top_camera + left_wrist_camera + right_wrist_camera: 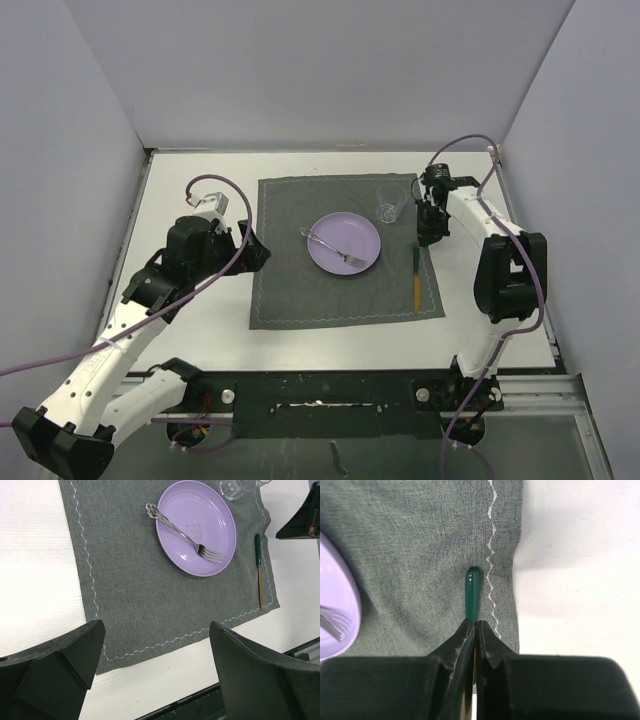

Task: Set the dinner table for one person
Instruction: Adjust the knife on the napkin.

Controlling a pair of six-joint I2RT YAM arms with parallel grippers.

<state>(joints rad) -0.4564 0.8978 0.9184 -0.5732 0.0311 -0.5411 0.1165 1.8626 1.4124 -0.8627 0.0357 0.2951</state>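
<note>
The white dinner table (300, 165) carries a dark grey placemat (290, 280). On the mat sits a purple plate (355, 232) with a silver fork (330, 246) lying across it. A clear glass (390, 205) stands at the mat's far right corner. A green-handled knife (417, 275) lies flat along the mat's right edge. My right gripper (475, 624) is shut with nothing in it, poised over the knife (472, 587), whose handle end shows past the fingertips. My left gripper (156, 627) is open and empty, over the middle of the mat's left edge.
Grey walls close in the table on the left, back and right. A black metal rail (340, 385) runs along the near edge between the arm bases. The right arm's elbow (510, 270) stands right of the mat.
</note>
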